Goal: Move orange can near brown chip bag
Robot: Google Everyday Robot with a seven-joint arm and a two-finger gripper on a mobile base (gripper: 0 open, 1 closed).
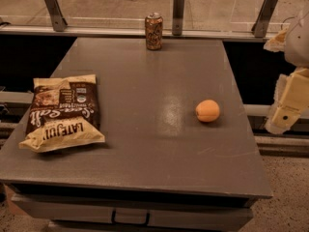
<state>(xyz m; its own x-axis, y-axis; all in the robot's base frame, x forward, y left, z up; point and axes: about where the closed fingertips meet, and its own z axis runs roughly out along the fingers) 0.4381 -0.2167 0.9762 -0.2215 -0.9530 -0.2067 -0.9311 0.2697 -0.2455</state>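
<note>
orange can [154, 31]: standing upright at the far edge of the table [145, 76], roughly mid-width, silver top facing up, nothing touching it.
brown chip bag [63, 112]: lying flat on the near-left part of the table, crinkled, dark middle with cream ends, one cream end pointing toward the near edge, white lettering reading upside down to the camera.
can vs bag: sitting well apart, can at the far side, bag at the near left, bare tabletop running between them.
gripper [287, 105]: hanging off the table's right side, past the edge, about level with the orange fruit, cream-coloured, partly cut off by the frame; touching nothing; spread fully open.
orange fruit [207, 110]: resting on the right half of the table, between the can's side and the gripper, apart from both.
metal posts [178, 12]: standing along the rail behind the table, one just beside the can.
drawer handle [130, 217]: showing under the table's near edge.
</note>
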